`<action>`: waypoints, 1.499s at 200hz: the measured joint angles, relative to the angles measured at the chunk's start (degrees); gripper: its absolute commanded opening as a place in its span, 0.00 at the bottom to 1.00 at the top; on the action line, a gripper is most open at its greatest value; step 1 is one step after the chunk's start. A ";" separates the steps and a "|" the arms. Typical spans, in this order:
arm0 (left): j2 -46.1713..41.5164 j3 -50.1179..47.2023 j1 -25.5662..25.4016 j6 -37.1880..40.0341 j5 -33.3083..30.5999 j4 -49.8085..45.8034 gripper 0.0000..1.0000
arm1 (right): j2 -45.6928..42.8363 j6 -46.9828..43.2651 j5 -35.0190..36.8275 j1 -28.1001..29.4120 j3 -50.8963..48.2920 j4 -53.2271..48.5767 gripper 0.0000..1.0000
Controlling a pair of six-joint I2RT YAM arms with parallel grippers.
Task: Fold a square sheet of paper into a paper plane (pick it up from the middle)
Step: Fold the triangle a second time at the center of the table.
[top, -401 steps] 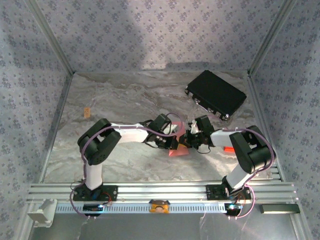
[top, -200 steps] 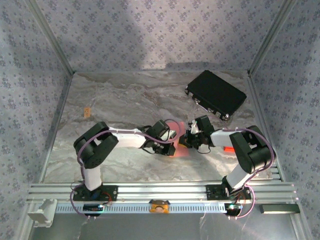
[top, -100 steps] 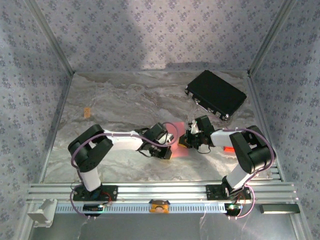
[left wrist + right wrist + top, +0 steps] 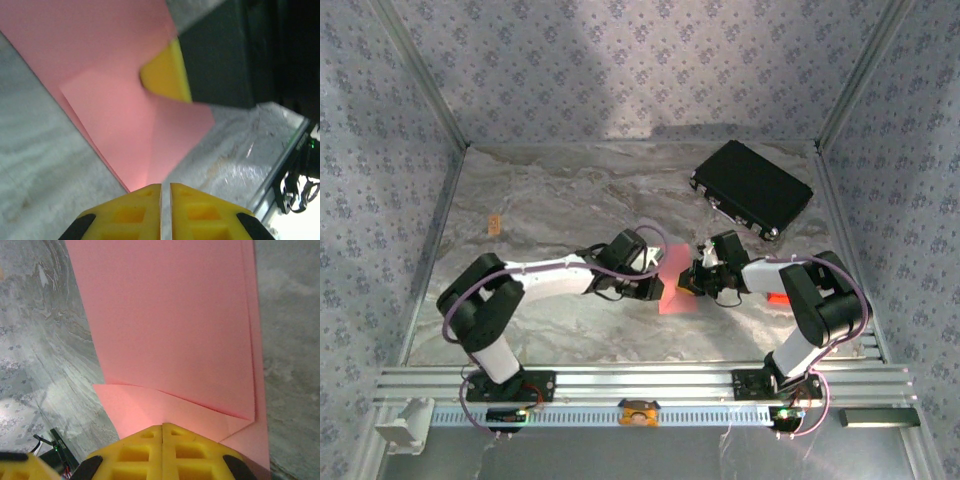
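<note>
One salmon-pink sheet of paper (image 4: 672, 298) lies flat on the marble table (image 4: 550, 200), just below the middle of the top view, between the two arms' heads. It is partly folded. The right wrist view shows a broad flap (image 4: 170, 315) laid over a lower layer, with a slanting edge running across the lower part of the frame and a doubled edge along the right. In the left wrist view the paper (image 4: 115, 75) shows a triangular flap narrowing to a corner at the bottom centre.

The left gripper (image 4: 657, 283) has its yellow fingers drawn almost together, with only a thin slit between them (image 4: 165, 192). The paper's corner ends right at their tips, and I cannot tell whether it is pinched. The right gripper (image 4: 688, 285) is fully closed (image 4: 162, 432) and its tip rests on top of the sheet. One of its yellow fingertips (image 4: 165, 75) shows pressing the paper near the upper middle of the left wrist view.

A black case (image 4: 752, 190) lies closed and angled in the upper right of the table, well apart from the sheet. A small orange tag (image 4: 493, 224) sits near the left edge.

Bare marble spreads to the left of the sheet and above it. The metal rail (image 4: 640, 380) bounds the lower edge.
</note>
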 measured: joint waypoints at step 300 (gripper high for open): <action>10.60 2.84 -0.48 -0.37 0.33 4.68 0.01 | 0.72 -2.25 -0.57 -8.41 2.54 -4.33 0.02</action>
